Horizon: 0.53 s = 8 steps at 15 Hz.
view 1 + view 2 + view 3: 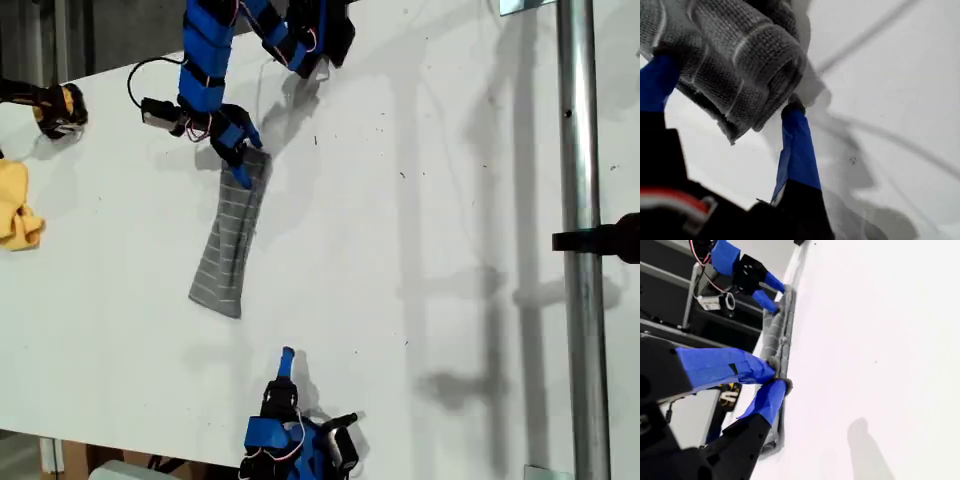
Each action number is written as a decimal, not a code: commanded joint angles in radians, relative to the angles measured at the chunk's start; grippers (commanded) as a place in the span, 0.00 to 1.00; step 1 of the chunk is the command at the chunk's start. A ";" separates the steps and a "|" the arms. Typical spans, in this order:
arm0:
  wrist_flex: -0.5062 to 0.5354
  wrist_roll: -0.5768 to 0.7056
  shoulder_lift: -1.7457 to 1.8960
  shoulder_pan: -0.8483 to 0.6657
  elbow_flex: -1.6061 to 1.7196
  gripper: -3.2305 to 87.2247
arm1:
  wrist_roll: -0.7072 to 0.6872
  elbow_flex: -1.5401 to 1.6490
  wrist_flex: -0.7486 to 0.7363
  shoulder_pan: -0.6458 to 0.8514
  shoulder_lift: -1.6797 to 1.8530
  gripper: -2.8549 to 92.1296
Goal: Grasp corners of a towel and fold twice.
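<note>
- My first end effector was open at the towel, with a bunched roll of grey cloth near its jaws at the towel's far end.
- My second end effector was closed, as far as I could tell, and held nothing. It sat near the towel's near end but apart from it in the exterior view. Its wrist view lined its tips up with the towel edge, which was misleading.
- The towel lay on the desk as a long narrow strip, so it looked folded lengthwise already. The far end was bunched at my first end effector and the near end lay flat.
- Judged step: the second fold, bringing one end over the other.
- To do it well:
  - Open my second end effector and take the near end low, right at a corner, catching all layers.
  - Keep the strip lightly taut between both ends so the layers don't slide.
  - Carry one end over the other, square the edges, then let go.
  - Risk: my first end effector, still open, could catch the layers unevenly and skew the fold.
- Count: one towel, two blue end effectors, and one yellow cloth, which sat well apart from the towel toward the exterior view's left.
- Towel corners: none could be picked out cleanly.
</note>
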 commanded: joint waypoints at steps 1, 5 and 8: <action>0.006 -0.015 0.006 -0.008 0.005 0.08 | -0.014 -0.091 -0.012 -0.002 -0.029 0.47; 0.015 -0.018 0.006 -0.017 0.005 0.08 | -0.043 -0.149 -0.046 0.005 -0.089 0.40; 0.025 -0.025 0.006 -0.023 0.005 0.08 | -0.083 -0.227 -0.048 0.006 -0.166 0.34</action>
